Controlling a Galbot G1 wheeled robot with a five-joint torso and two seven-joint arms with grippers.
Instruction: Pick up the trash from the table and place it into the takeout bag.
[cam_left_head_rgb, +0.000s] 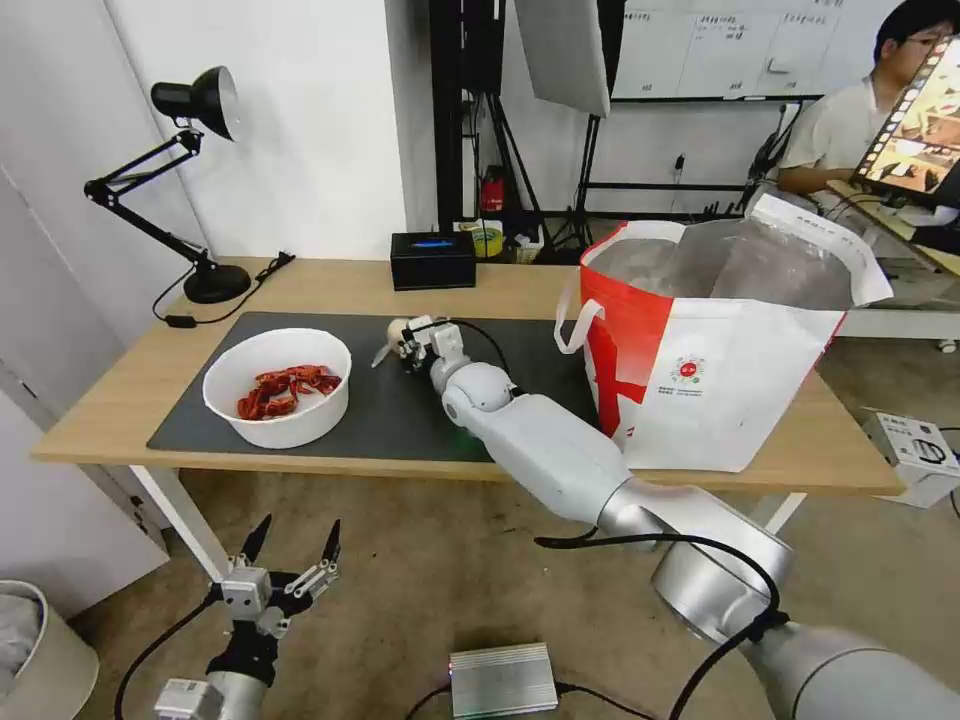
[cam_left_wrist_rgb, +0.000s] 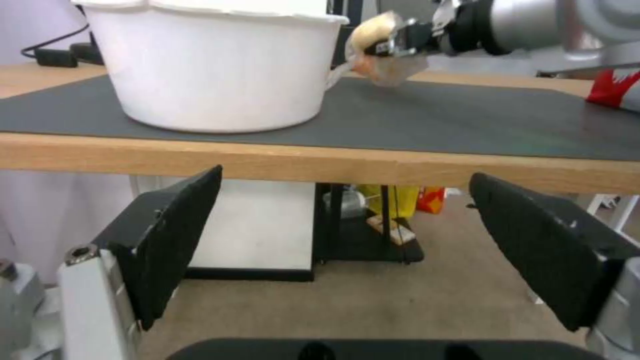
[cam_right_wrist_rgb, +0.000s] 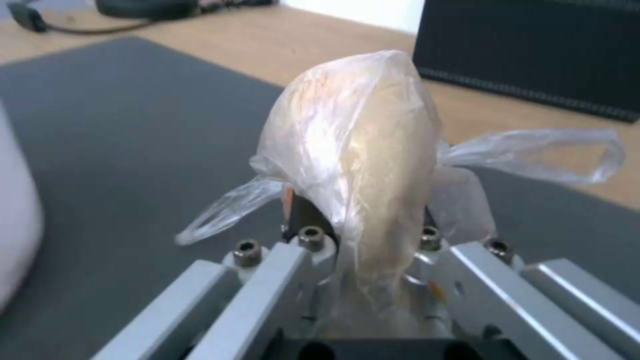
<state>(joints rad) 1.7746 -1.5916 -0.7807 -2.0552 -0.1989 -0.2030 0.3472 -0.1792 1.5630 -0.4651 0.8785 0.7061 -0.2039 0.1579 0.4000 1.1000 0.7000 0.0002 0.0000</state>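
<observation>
Knotted clear bag (cam_right_wrist_rgb: 360, 165) with its whitish lump sits clamped between the jaws of the right tool (cam_left_head_rgb: 412, 343), which hangs just above the dark grey mat (cam_left_head_rgb: 400, 410) in the middle of the desk (cam_left_head_rgb: 120, 390); in the left wrist view the lump (cam_left_wrist_rgb: 373, 40) hangs clear of the mat surface, so it looks lifted rather than resting. Its loose plastic loops stick out on either side of the closed jaws, and the lump bulges out past the fingertips. By my reading, the step in hand is carrying this piece of trash to the takeout bag (cam_left_head_rgb: 700, 390), which stands open on the right part of the desk, well apart from the tool, foil lining showing. The next move calls for raising the load above the tall rim of the tote and swinging it rightward over the opening before letting go; the rim and its white loop handle (cam_left_head_rgb: 575, 320) could snag the dangling plastic. Beside the tool to the left stands the white bowl (cam_left_head_rgb: 278, 388) with red shells inside, not yet collected. Below the desk edge hangs the left tool (cam_left_head_rgb: 293, 557), jaws spread wide and holding nothing.
</observation>
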